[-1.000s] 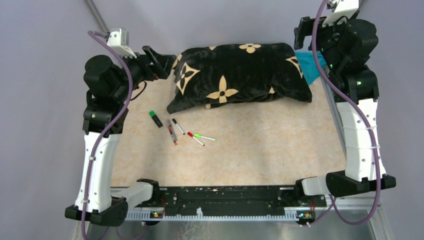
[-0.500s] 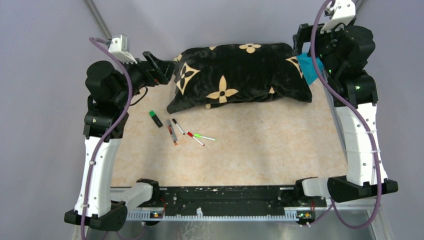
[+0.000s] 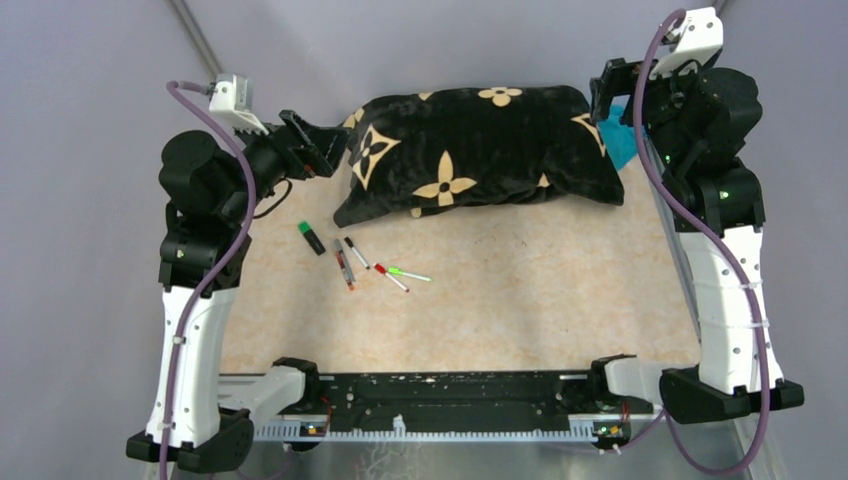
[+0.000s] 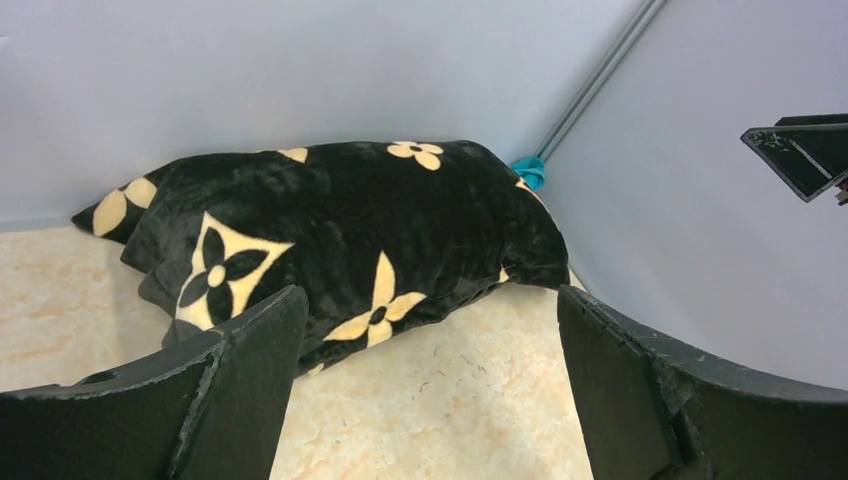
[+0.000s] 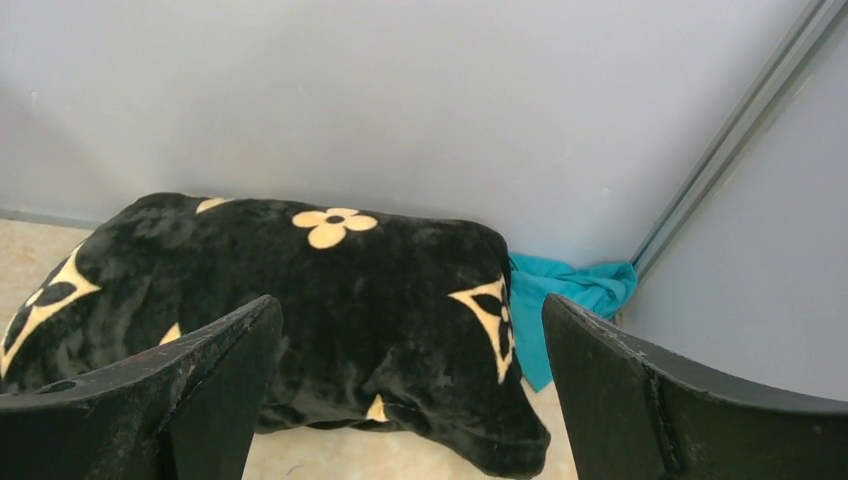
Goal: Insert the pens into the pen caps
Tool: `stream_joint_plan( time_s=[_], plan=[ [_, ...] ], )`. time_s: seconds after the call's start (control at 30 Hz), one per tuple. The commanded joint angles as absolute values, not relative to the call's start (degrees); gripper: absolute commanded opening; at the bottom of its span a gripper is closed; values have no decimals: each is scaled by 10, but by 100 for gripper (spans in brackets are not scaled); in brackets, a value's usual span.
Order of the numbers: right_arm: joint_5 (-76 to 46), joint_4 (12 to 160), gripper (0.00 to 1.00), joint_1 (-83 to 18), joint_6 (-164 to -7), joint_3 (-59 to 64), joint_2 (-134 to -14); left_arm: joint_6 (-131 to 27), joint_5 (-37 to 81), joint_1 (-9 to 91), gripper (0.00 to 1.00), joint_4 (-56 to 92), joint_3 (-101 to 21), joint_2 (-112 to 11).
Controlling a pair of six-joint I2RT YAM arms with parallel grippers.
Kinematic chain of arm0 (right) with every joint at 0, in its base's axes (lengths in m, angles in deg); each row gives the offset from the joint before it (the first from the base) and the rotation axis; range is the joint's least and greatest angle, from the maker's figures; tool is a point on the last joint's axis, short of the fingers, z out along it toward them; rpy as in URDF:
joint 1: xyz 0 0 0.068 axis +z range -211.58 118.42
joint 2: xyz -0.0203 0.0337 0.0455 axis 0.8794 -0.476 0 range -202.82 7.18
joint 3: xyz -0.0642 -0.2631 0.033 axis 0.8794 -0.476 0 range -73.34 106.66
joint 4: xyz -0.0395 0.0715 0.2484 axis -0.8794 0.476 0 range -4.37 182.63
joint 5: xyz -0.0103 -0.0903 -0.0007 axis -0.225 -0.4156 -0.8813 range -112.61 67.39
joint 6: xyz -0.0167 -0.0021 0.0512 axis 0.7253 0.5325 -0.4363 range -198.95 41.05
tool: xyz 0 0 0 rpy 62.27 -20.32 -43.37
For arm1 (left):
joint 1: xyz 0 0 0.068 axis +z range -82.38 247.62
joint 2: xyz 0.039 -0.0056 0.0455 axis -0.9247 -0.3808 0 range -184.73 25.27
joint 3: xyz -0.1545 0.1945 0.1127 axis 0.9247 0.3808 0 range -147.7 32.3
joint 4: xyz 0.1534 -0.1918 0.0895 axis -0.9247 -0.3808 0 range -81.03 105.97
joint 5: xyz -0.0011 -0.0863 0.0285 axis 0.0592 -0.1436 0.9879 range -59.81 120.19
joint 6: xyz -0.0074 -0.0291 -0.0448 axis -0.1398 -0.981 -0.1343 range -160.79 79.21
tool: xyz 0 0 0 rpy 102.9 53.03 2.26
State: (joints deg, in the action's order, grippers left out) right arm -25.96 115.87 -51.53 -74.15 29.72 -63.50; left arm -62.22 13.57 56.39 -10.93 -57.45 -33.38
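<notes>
Pens (image 3: 365,262) are seen loose at 7 o'clock of the pillow (image 3: 470,150). The left tool (image 3: 325,145) and right tool (image 3: 610,85) are held wide open and empty, judged ready for picking.

No letters, numbers or brand names can be read in any view. The only signs are on the black cushion (image 3: 480,150) at the far side of the table (image 3: 560,300): cream four-petal flowers and a four-pointed star set in a curved diamond, printed as a repeating pattern with no lettering among them. The pens (image 3: 344,266) may carry some print on their barrels, but from the overhead camera they are too small to tell.
</notes>
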Motion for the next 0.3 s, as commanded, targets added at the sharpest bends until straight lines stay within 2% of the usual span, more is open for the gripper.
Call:
stream_joint_plan(
  time_s=[0.0, 0.27],
  plan=[
    [-262, 1145, 99, -520, -751, 292, -608, -635, 109, 566, 99, -115, -584, -338],
    [-247, 1154, 99, -535, -767, 271, -583, -645, 98, 567, 99, -108, -560, -319]
  ],
)
